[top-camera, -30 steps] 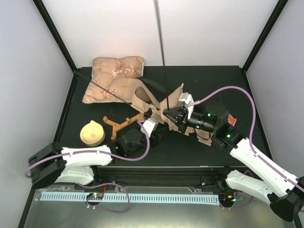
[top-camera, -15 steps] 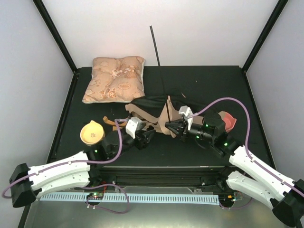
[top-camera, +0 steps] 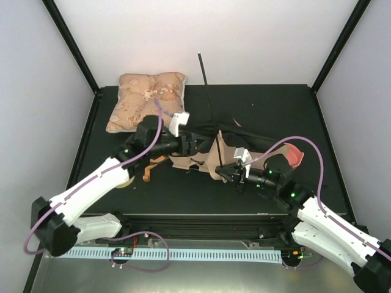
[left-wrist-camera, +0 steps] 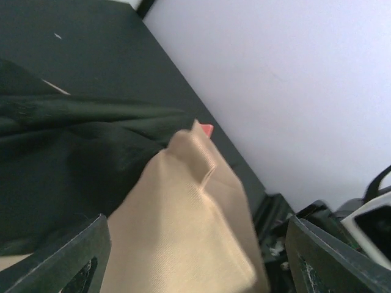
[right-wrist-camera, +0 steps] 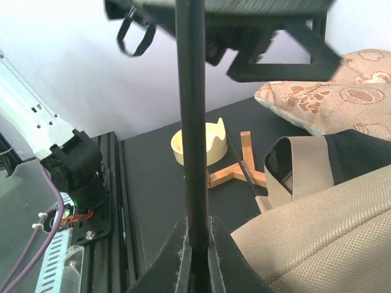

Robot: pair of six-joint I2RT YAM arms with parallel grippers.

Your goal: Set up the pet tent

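The pet tent (top-camera: 208,160) lies crumpled mid-table, tan canvas with black lining (top-camera: 215,130). My right gripper (top-camera: 221,171) is at its near side, shut on a thin black pole (top-camera: 205,82) that runs toward the back wall. In the right wrist view the pole (right-wrist-camera: 190,122) rises from the shut gripper (right-wrist-camera: 197,227), with tan canvas (right-wrist-camera: 317,235) to the right. My left gripper (top-camera: 198,144) reaches in from the left over the tent. In the left wrist view it (left-wrist-camera: 197,220) stands open, tan canvas (left-wrist-camera: 189,238) lying loose between the fingers (left-wrist-camera: 85,256) and black lining (left-wrist-camera: 61,152) beyond.
A beige floral cushion (top-camera: 148,101) lies at the back left. A wooden stand (top-camera: 151,163) and a yellow bowl (right-wrist-camera: 195,143) sit left of the tent, under my left arm. A pink object (top-camera: 294,155) is at the right, behind my right arm.
My left arm swung from the near left up and over the tent, and its jaws widened. My right gripper drew back toward the near edge, still shut on the pole.
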